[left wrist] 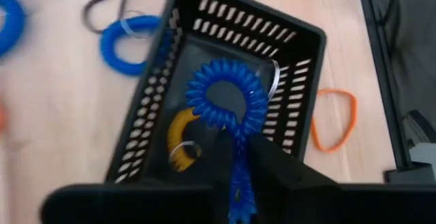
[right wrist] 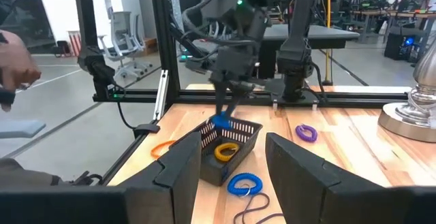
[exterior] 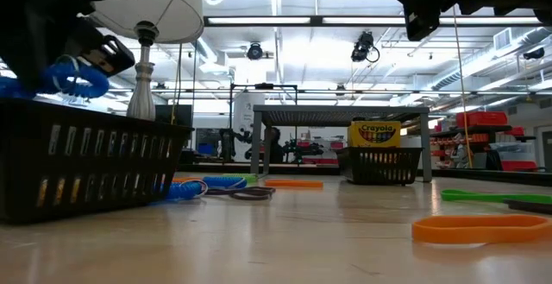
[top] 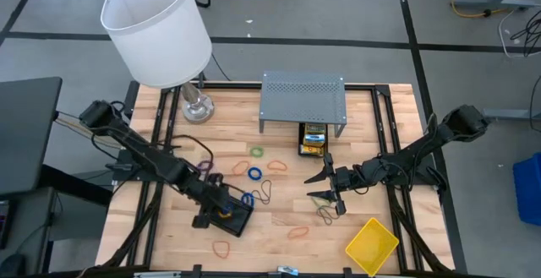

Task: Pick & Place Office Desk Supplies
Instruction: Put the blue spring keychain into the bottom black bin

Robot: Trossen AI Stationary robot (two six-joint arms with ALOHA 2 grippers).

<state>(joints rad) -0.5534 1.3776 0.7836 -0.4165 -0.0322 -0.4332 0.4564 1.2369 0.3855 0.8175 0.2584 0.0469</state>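
**Blue coil hangs right over the black mesh tray: drop is straight down**

High view: left gripper (top: 221, 208) is at the near-left part of the table (top: 279, 155), directly above the black mesh tray (top: 237, 220). The blue coil band is too small to read here. Right gripper (top: 326, 189) waits near the table centre-right, fingers spread, holding nothing. It is well apart from the tray, so the left arm is clearly the nearer one. A yellow tray (top: 372, 245) lies at the near-right, and a crayon box (top: 314, 137) sits under the front edge of the grey shelf (top: 303, 98).

Low view: the blue coil band (exterior: 76, 80) hangs just above the tray rim (exterior: 86, 133), not touching it as far as I can tell. Orange loop (exterior: 479, 227) lies flat on the table, on the right side.

Left wrist view: the fingers (left wrist: 279, 166) are pinched on the lower part of the coil, w/ the ring part over the tray's open inside. The coil's long axis points toward the tray floor. A yellow coil (left wrist: 179, 134) lies in the tray already. Another blue coil (left wrist: 129, 41) lies outside, just beside the tray wall.

Right wrist view: confirms it from across the table. The coil (right wrist: 221, 121) is over the tray (right wrist: 228, 146), inside its outline.

Judgement: next move needs only release, no sideways shift. Risk: the coil may catch on the rim if it swings.
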